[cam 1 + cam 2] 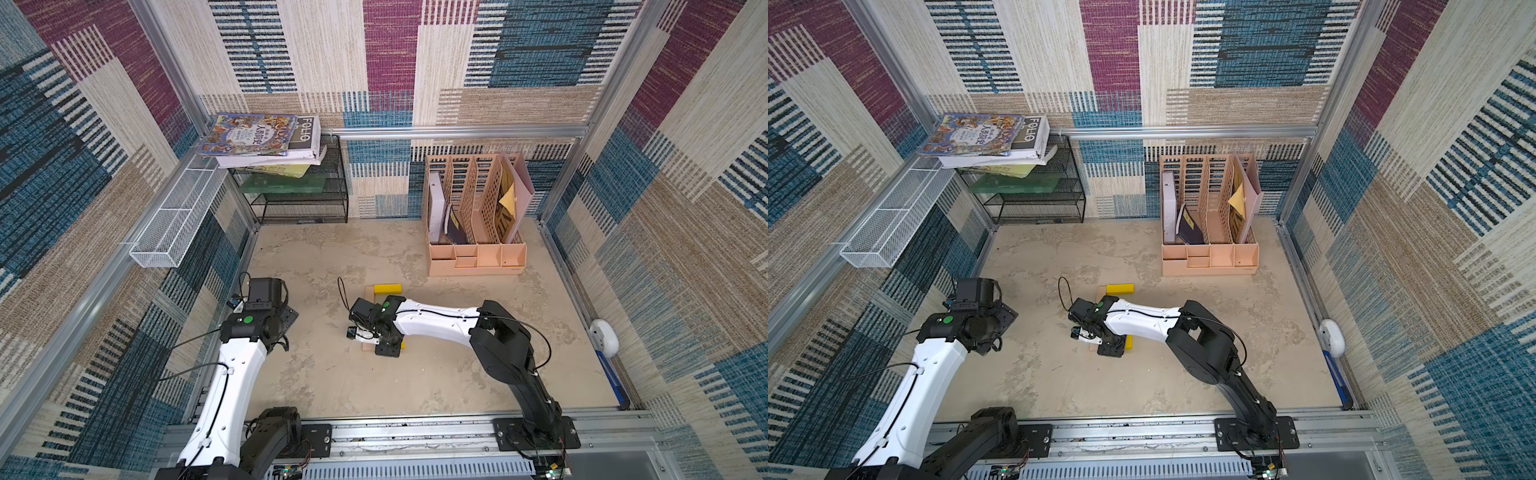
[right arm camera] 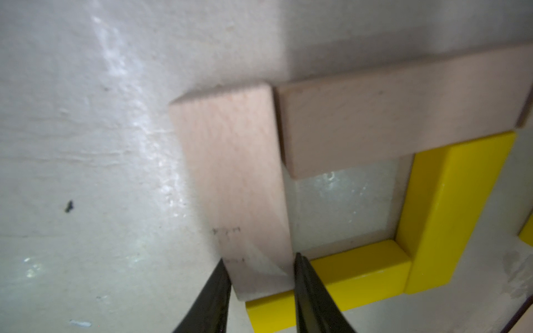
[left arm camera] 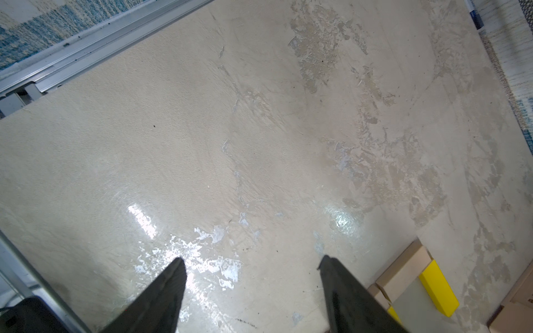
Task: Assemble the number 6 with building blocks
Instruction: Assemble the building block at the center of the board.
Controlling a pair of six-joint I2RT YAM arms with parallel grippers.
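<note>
The building blocks lie joined near the table's middle, partly under my right arm; a yellow bar (image 1: 387, 288) shows at the far end in both top views (image 1: 1120, 288). In the right wrist view my right gripper (image 2: 259, 256) is part open around one end of a pale wooden bar (image 2: 236, 187), a finger on each long side. That bar meets a second wooden bar (image 2: 403, 115) and two yellow bars (image 2: 450, 207), which together frame a square gap. My left gripper (image 3: 252, 259) stands open over bare table to the left, and block ends (image 3: 403, 268) show at the edge of its view.
A peach file organiser (image 1: 473, 224) stands at the back right. At the back left is a black mesh rack (image 1: 299, 195) with books (image 1: 257, 137) on top. A white mesh basket (image 1: 178, 220) hangs on the left rail. A white device (image 1: 604, 336) lies at the right edge.
</note>
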